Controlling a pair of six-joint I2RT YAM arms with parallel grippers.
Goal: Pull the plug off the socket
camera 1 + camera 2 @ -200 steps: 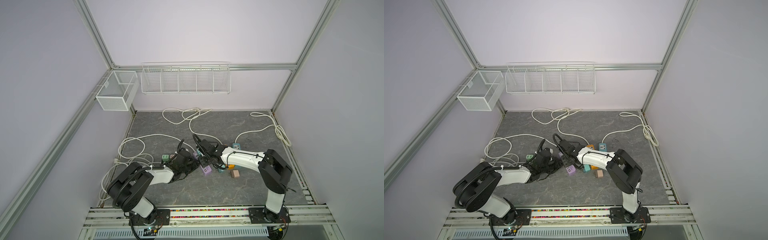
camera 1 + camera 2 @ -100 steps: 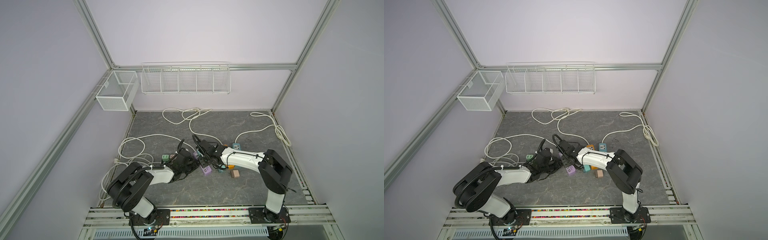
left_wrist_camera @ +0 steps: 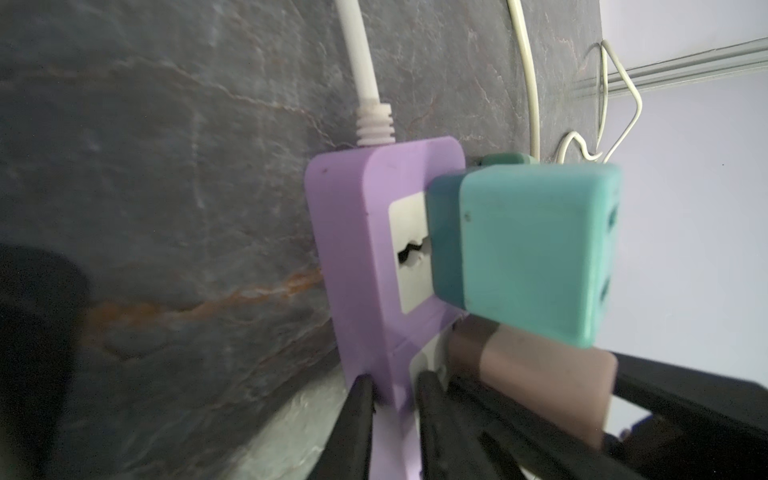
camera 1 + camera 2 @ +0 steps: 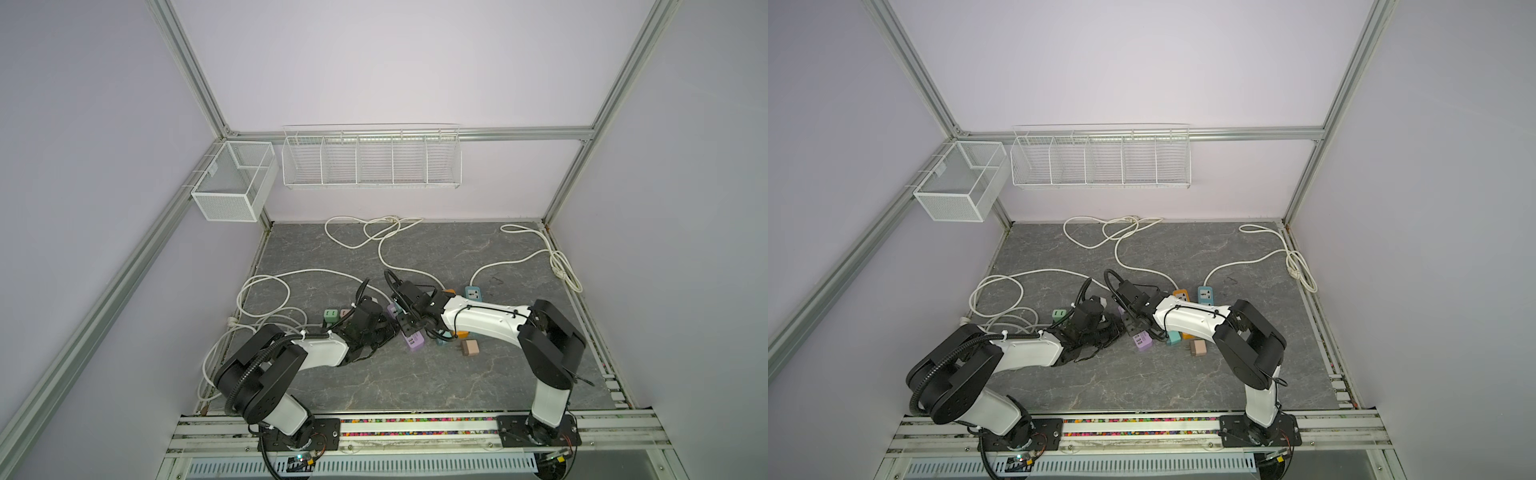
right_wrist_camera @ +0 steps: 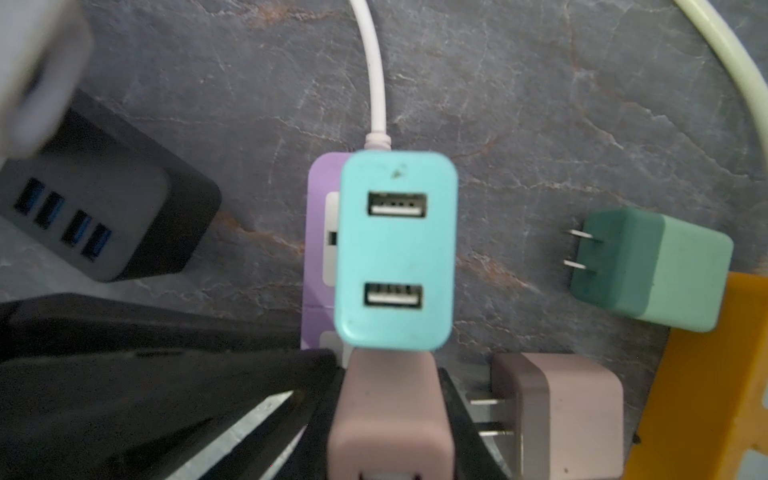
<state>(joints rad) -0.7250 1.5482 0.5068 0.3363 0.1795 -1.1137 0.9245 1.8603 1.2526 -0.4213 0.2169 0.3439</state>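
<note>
Right gripper (image 5: 388,368) is clamped on the pinkish plug (image 5: 386,419), which looks still seated in the purple strip (image 3: 353,249) right at my jaws. Left gripper (image 3: 395,395) pinches the strip's edge to brace it. So gripped but not pulled yet, I reckon. Teal plug (image 3: 528,249) sits just beyond. Right arm (image 4: 482,322) reaches low, nearly flat, wrist meeting the left one.

left end effector (image 3: 395,382): clamped | right end effector (image 5: 388,370): clamped | left arm (image 4: 322,353), right arm (image 4: 484,322): low, converging
</note>
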